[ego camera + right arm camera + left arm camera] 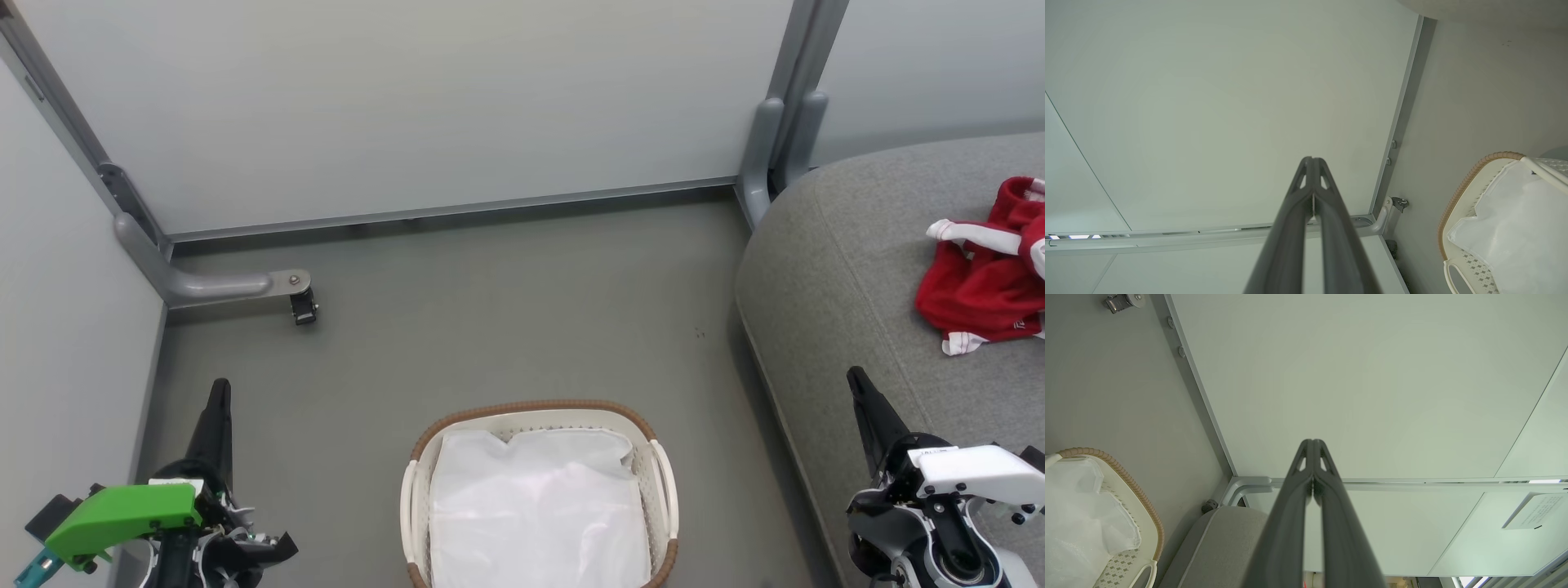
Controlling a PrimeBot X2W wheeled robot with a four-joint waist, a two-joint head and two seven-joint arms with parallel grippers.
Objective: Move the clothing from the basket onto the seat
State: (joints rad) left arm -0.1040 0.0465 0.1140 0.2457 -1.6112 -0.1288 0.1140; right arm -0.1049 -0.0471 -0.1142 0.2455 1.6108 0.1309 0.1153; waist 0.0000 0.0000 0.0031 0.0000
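**Position of items.** The clothing [984, 282] lies crumpled on the seat [841, 269], near the right edge of the head view and well apart from the basket [535, 406]. The basket stands on the floor [490, 327] between the two arms. It holds a white liner [535, 506], and no red fabric is visible inside. Judged from this layout, the transfer appears complete. The clothing rests fully on the seat, back from the rounded front edge, so it is unlikely to slide off.

**Tool state.** The left gripper [1312, 446] has its two fingers pressed together along their length, with nothing pinched between them. The right gripper [1312, 162] is in the same condition, fingers together and empty.

**Arm pose.** Both arms sit low, one on each side of the basket, with fingers pointing forward toward the pale wall panel [408, 106]. Neither gripper touches the basket. The right gripper hangs just beside the front edge of the seat and is well apart from the clothing. This symmetric, retracted posture reads as a rest position. It keeps the fingers clear of both the basket and the seat.
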